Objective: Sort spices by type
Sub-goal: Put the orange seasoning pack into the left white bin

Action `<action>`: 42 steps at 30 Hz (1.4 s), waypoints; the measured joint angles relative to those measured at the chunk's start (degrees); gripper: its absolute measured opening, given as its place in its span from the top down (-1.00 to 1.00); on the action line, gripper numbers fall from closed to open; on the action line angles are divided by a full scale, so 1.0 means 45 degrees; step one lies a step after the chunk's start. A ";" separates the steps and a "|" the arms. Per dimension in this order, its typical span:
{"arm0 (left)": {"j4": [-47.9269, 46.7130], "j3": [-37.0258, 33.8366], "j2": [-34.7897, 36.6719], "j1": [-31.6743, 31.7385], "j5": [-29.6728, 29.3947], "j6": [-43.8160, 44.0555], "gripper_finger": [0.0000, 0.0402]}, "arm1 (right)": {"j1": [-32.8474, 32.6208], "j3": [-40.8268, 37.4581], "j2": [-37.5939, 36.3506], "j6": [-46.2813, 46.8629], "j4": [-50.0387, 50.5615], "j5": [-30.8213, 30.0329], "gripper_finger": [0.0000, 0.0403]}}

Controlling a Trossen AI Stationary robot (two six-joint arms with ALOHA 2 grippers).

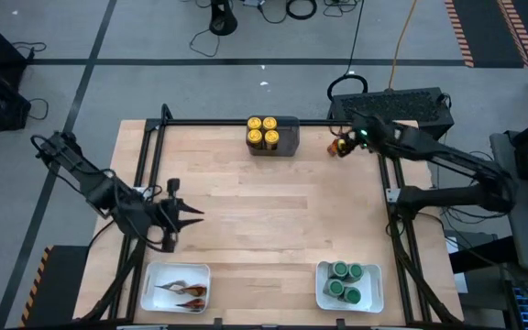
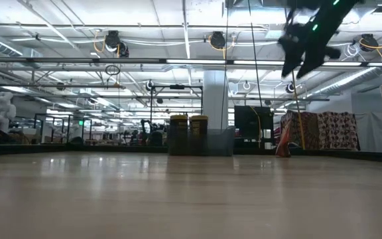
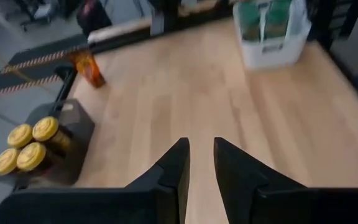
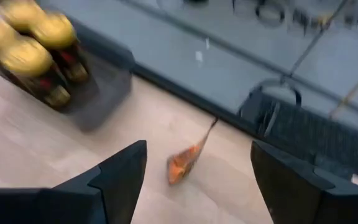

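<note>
Nearest the high camera, along the table's front edge, sit two white trays: the left tray (image 1: pixel 176 285) holds three brown-orange leaf-like packets (image 1: pixel 183 296), and the right tray (image 1: pixel 349 285) holds a cluster of green-lidded jars (image 1: pixel 346 281). At the far edge I see the dark grey bin (image 1: pixel 274 136) with four yellow-lidded jars (image 1: pixel 263 130) packed in its left half, the right half of the bin bare.

One more brown-orange packet (image 1: pixel 336 147) stands loose on the wooden table (image 1: pixel 264 211) near the far right corner, to the right of the bin and apart from it. From my right wrist camera it is a pointed orange leaf shape (image 4: pixel 184 163) with a thin stem, standing upright on the wood close to the table's back rail.

I have the right gripper (image 1: pixel 348 144) above that loose packet, fingers spread wide with nothing between them; in the wrist view the packet shows in the gap between the two dark fingers (image 4: pixel 120 177). In the low view this gripper (image 2: pixel 302 65) hangs well above the tabletop, not touching anything.

My left gripper (image 1: pixel 191 214) waits over the left side of the table, above bare wood, pointing toward the middle. Its fingers (image 3: pixel 173 171) stand close together with a narrow slit between them, and I see nothing held.
</note>
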State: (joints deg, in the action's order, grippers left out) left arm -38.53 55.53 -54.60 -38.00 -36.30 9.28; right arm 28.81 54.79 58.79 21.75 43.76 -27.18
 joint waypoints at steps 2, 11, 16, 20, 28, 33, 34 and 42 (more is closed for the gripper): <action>0.0991 -0.0635 0.0671 0.0016 0.0056 -0.0349 0.60 | 0.0670 -0.0003 0.0916 -0.0177 -0.0106 0.0604 -0.33; 0.1537 -0.1394 0.1659 0.0016 0.0190 -0.0900 0.60 | 0.2571 -0.0022 0.3578 -0.0550 -0.0936 0.1956 -0.33; 0.1420 -0.1394 0.1504 0.0016 0.0317 -0.0942 0.60 | 0.2844 -0.0022 0.4641 -0.0435 -0.1062 0.2809 -0.33; 0.1425 -0.1394 0.1489 0.0016 0.0346 -0.1080 0.60 | 0.2848 -0.0022 0.5417 -0.0358 -0.1196 0.2768 -0.33; 0.1478 -0.1394 0.1494 0.0016 0.0351 -0.1170 0.60 | 0.2844 -0.0022 0.6561 -0.0783 -0.1622 0.2735 -0.24; 0.1468 -0.1394 0.1494 0.0016 0.0351 -0.1170 0.60 | 0.2824 -0.0024 0.6555 -0.0973 -0.1881 0.2738 0.08; 0.1468 -0.1394 0.1494 0.0016 0.0351 -0.1170 0.60 | 0.2824 -0.0026 0.6555 -0.0999 -0.1766 0.2740 0.16; 0.1468 -0.1394 0.1494 0.0016 0.0351 -0.1175 0.60 | 0.2697 -0.0022 0.6553 -0.1731 -0.0904 0.3057 0.92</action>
State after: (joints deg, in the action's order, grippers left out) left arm -31.92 49.25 -47.88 -37.93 -34.72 3.99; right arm 40.94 54.70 88.28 13.96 39.69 -13.42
